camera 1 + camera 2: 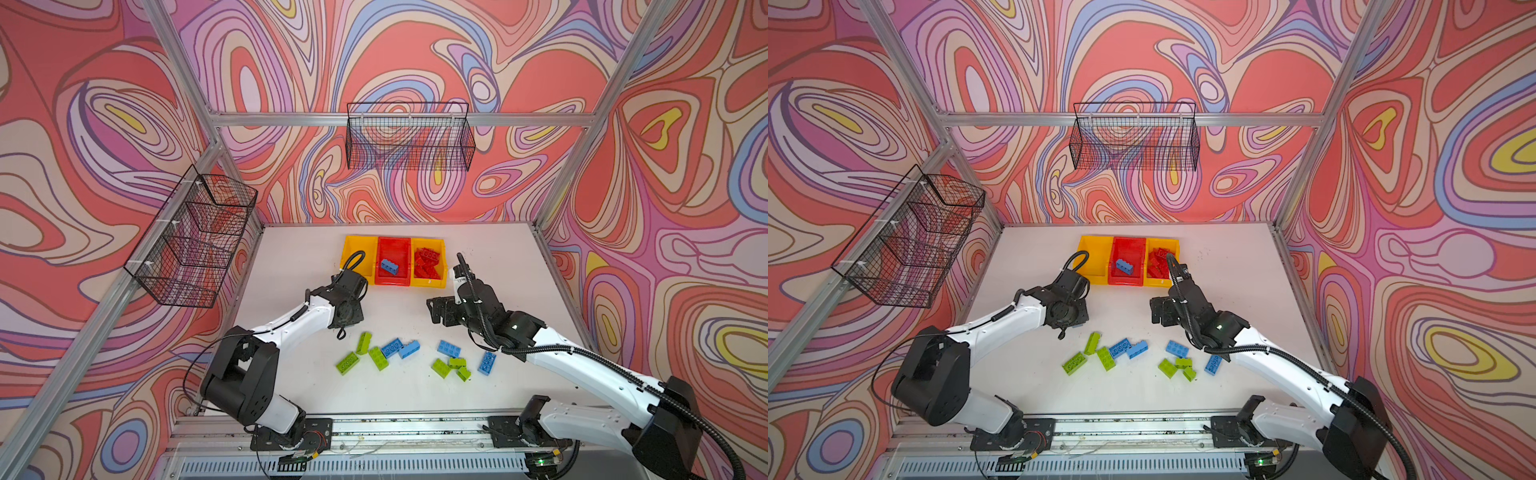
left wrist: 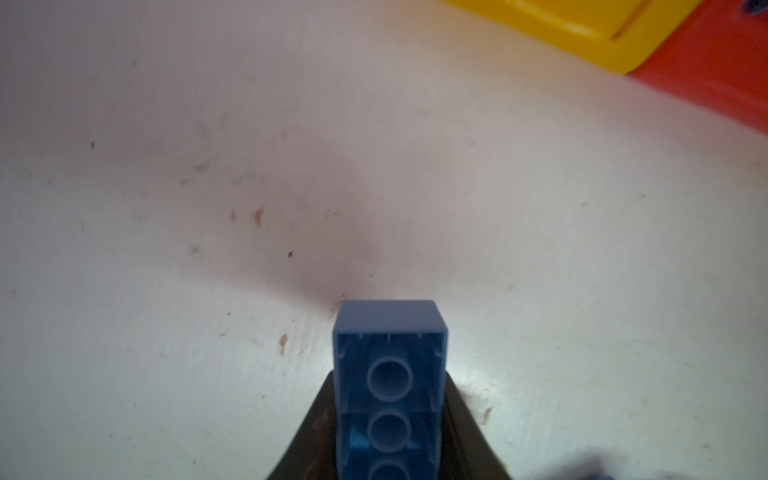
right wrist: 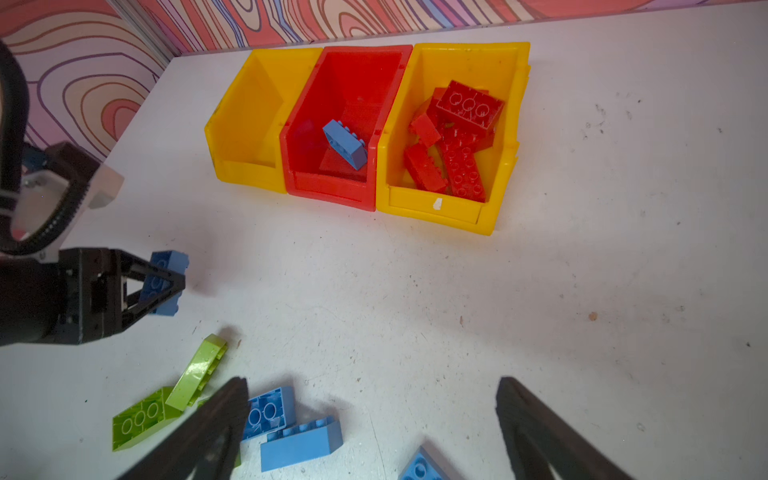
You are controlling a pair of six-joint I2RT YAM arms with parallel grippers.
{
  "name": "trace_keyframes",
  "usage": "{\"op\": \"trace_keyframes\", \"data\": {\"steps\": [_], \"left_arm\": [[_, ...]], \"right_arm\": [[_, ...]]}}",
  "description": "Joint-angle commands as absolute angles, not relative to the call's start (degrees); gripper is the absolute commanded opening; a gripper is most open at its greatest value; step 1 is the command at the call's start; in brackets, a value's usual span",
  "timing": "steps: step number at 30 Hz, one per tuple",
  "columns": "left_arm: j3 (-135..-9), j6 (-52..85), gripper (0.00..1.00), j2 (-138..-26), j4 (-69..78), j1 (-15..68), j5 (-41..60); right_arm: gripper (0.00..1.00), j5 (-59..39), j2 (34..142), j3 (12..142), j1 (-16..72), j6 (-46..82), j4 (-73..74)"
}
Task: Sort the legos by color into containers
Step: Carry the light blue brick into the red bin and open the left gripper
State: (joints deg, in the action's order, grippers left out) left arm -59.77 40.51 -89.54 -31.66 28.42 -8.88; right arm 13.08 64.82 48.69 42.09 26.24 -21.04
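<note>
Clamping the blue brick (image 2: 388, 374) in the left fingers (image 3: 178, 284), long axis poking out past the tips, above the bench (image 1: 490, 266). Looks bound for the red bin (image 1: 390, 281) up-right of that grip in a top view, blue inside. Nothing between the right fingers (image 3: 216, 424), spread wide.

The blue brick (image 2: 388, 374) in the left tool (image 3: 173, 286) is smooth moulded plastic with a soft satin sheen. Under it the desk (image 3: 457, 291) is white and matt, scuffed and speckled with small marks. Ahead of the right tool (image 3: 372, 382), the yellow bins (image 3: 249, 124) and red bin (image 3: 332, 191) are glossy hard plastic, and so are the red bricks (image 3: 469, 104). The green bricks (image 3: 141, 415) just beside one of its fingers (image 3: 216, 424) look glossy and opaque. The fingers themselves are black and matt, finely ribbed along the edge.
</note>
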Motion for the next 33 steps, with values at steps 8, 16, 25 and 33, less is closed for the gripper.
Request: {"op": "trace_keyframes", "data": {"steps": [8, 16, 25, 33], "left_arm": [[-96.1, 33.3, 0.17, -113.8, -39.8, 31.2, -8.6], [-115.6, 31.2, 0.19, -127.6, -43.5, 31.5, -7.5], [-127.9, 29.4, 0.84, -135.1, -48.1, 31.4, -5.7], [-103.1, 30.1, 0.88, -116.5, -34.6, 31.9, -4.2]], "right_arm": [[0.97, 18.0, 61.8, 47.1, 42.4, 26.5, -22.9], [0.98, 21.1, 61.2, 47.1, 42.4, 26.9, -24.8], [0.98, 22.2, 62.0, 48.7, 42.4, 27.3, -26.4], [0.98, 17.6, 65.8, 49.5, 42.4, 28.2, -26.4]]}}
